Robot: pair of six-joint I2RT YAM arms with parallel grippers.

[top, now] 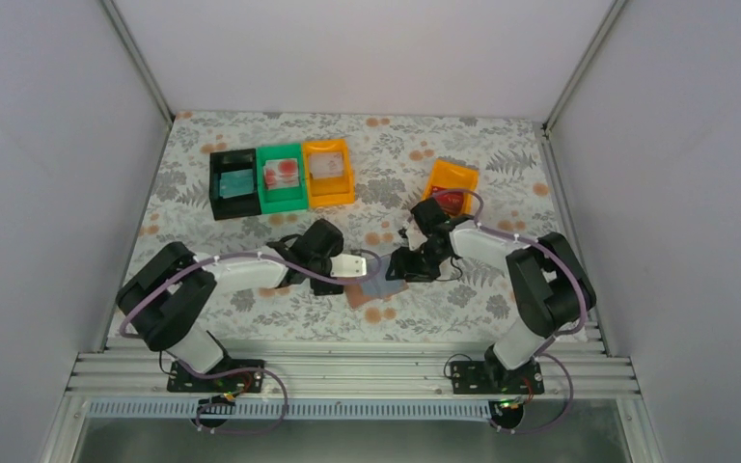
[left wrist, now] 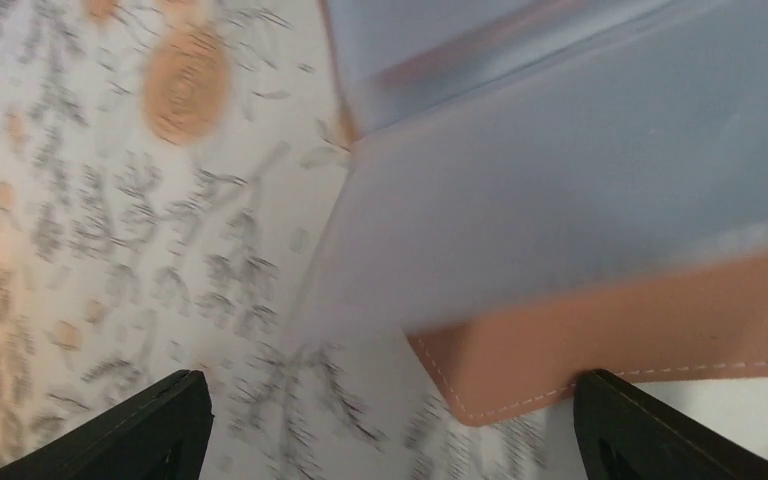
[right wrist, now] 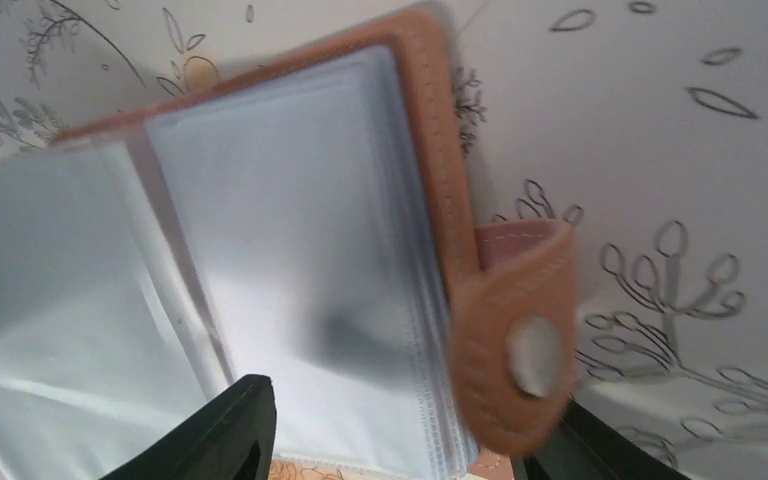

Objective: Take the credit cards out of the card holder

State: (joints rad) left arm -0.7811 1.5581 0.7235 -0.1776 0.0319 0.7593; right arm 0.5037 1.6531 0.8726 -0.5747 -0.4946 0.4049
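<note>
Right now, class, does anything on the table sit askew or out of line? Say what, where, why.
One orange bin stands alone at back right, turned at an angle; the black bin, green bin and second orange bin line up at back left.

Soft, even overhead light leaves only faint shadows on the tabletop (top: 386,154). Both wrist views are blurred; clear sleeves of the card holder (right wrist: 310,250), close to the lens, show milky glare.

- You see the card holder (right wrist: 425,130) has a matt, leather-like cover with fine stitching along its edge.
- Its sleeve pockets (right wrist: 300,250) look to you like clear, smooth, glossy plastic.
- Your tablecloth (top: 502,154) looks matt and printed.
- Your green bin (top: 282,178) looks like smooth plastic.
</note>
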